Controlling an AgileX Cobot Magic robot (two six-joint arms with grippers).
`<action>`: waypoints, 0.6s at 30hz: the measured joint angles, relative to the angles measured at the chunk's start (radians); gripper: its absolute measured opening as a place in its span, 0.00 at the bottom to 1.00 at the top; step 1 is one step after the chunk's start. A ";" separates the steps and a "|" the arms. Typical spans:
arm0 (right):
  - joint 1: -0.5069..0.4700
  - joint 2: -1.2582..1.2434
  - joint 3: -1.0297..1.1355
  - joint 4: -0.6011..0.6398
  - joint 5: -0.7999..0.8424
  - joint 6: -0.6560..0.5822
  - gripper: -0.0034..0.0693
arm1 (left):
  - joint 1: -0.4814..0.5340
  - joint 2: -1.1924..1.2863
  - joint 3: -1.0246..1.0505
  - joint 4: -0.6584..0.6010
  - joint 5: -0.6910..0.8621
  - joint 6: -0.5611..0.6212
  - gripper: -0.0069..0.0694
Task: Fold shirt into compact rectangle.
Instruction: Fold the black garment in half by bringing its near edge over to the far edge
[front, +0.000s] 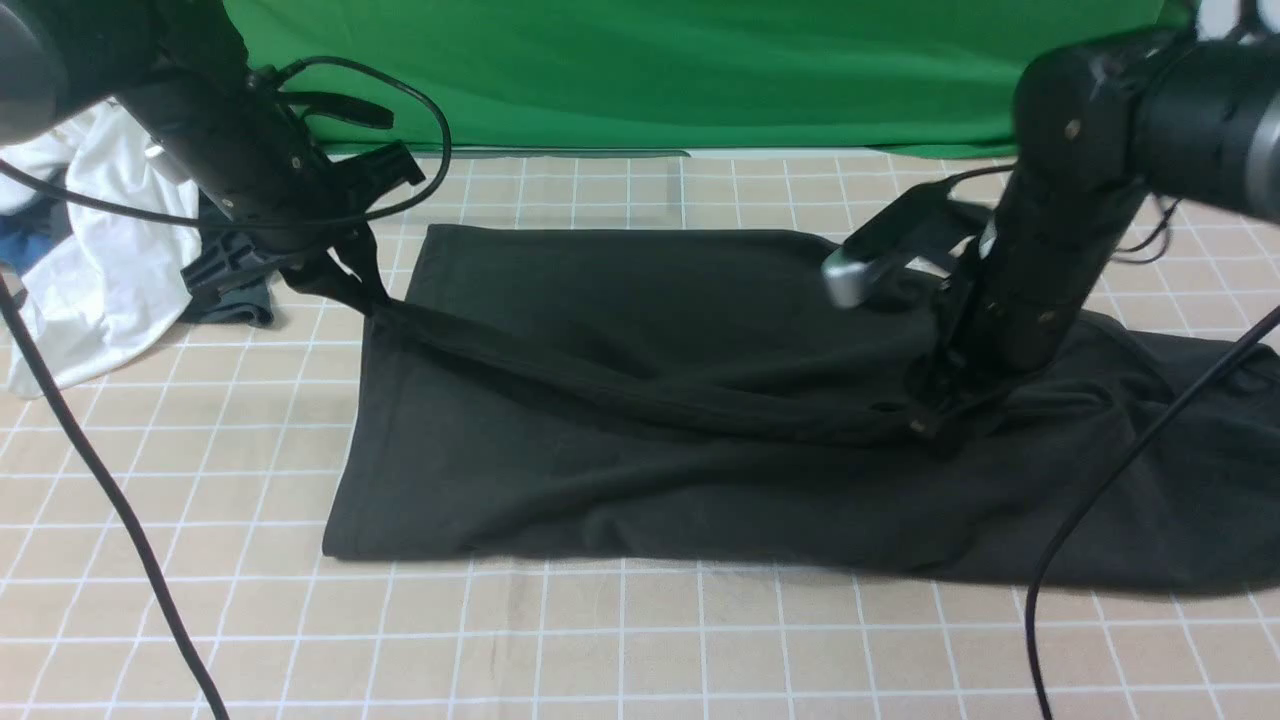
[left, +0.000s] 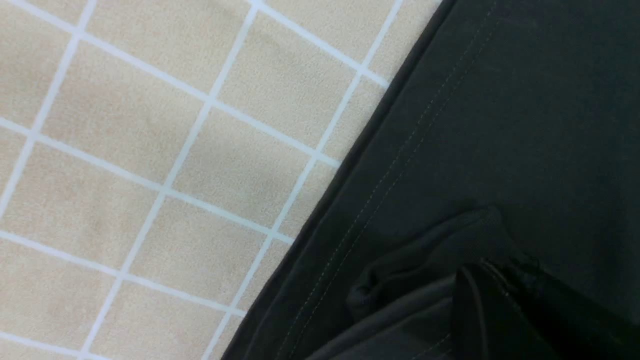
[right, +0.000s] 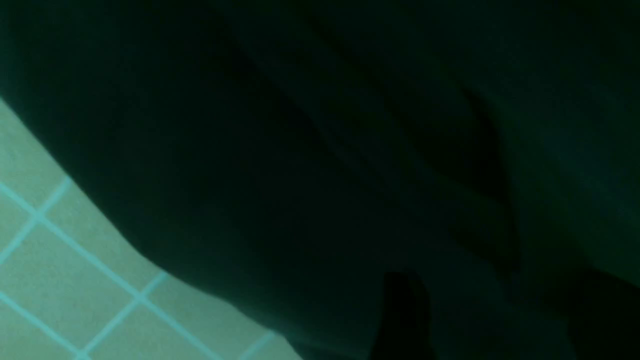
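Left gripper (front: 375, 305) pinched on the black shirt (front: 650, 490); right gripper (front: 935, 425) shut on its fabric.
The shirt is spread wide and wrinkled across the gridded table (front: 620, 640), a ridge raised between the grippers, its middle partly hidden by the right arm (front: 1050, 200); white cloth (front: 110, 240) is bunched near the left arm (front: 230, 130).

On a tan table (front: 560, 650) with thin white lines that cross to make squares, spread wide across the middle — a big black shirt (front: 640, 500). Reaching all the way to the right edge of the frame, flat near its left end, wrinkly and bumpy on the right. At the upper left of the frame, in a messy pile — a white cloth (front: 110, 240), with a dark cloth (front: 235, 305) just beside it and a bit of blue cloth (front: 25, 248) at the frame's left edge.
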 joint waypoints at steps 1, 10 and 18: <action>0.008 0.000 0.010 0.000 -0.027 -0.005 0.69 | 0.000 0.000 0.000 0.000 0.006 0.000 0.11; 0.013 0.000 0.073 -0.020 -0.126 -0.015 0.69 | 0.000 0.000 0.000 0.004 0.026 0.000 0.11; 0.013 0.022 0.086 -0.084 -0.243 0.029 0.41 | 0.000 0.000 0.000 -0.001 0.029 0.000 0.11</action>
